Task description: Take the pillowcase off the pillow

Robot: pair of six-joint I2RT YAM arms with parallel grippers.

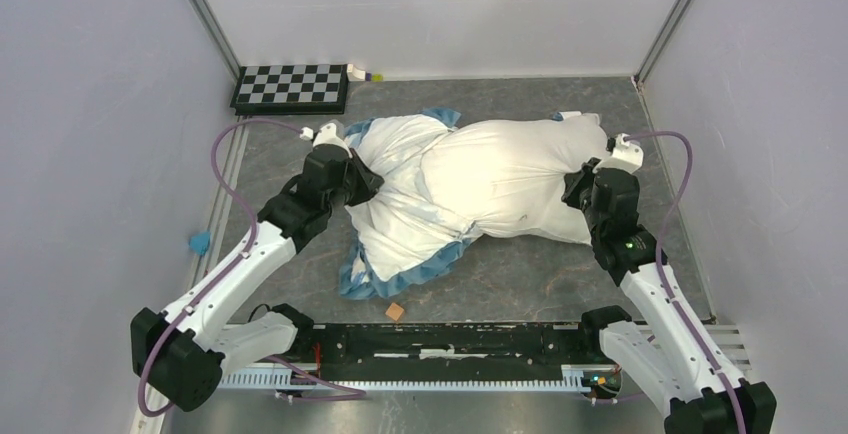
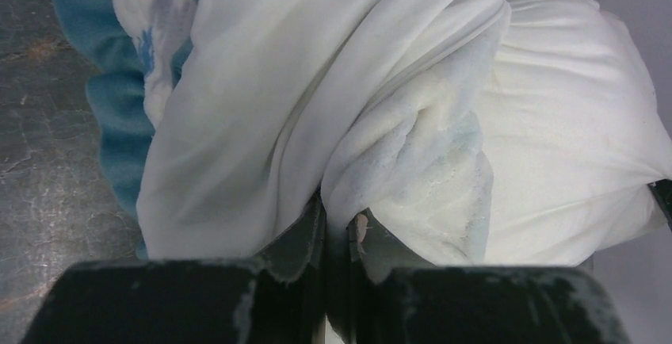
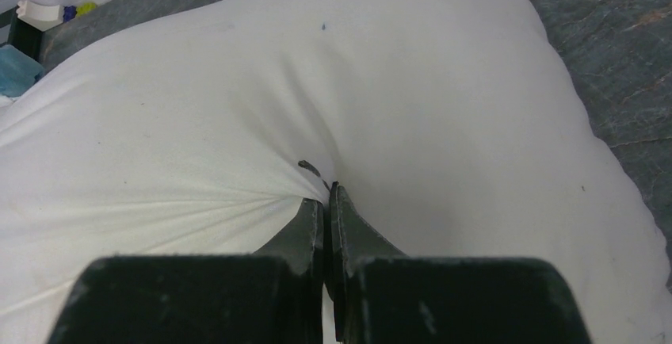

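Note:
The plump off-white pillow (image 1: 520, 179) lies across the middle of the table, its right half bare. The white pillowcase (image 1: 400, 209) with blue ruffled trim covers its left end and spreads toward the near side. My left gripper (image 1: 365, 182) is shut on a fold of the pillowcase (image 2: 261, 98); its jaws pinch the cloth (image 2: 339, 213). My right gripper (image 1: 580, 189) is shut on a pinch of the pillow's fabric (image 3: 238, 122); the jaws meet at puckered cloth (image 3: 326, 197).
A checkerboard (image 1: 292, 87) lies at the back left, with a small white and green item (image 1: 362, 75) beside it. A small tan cube (image 1: 394, 310) sits near the front rail. A blue scrap (image 1: 200, 242) lies at the left wall.

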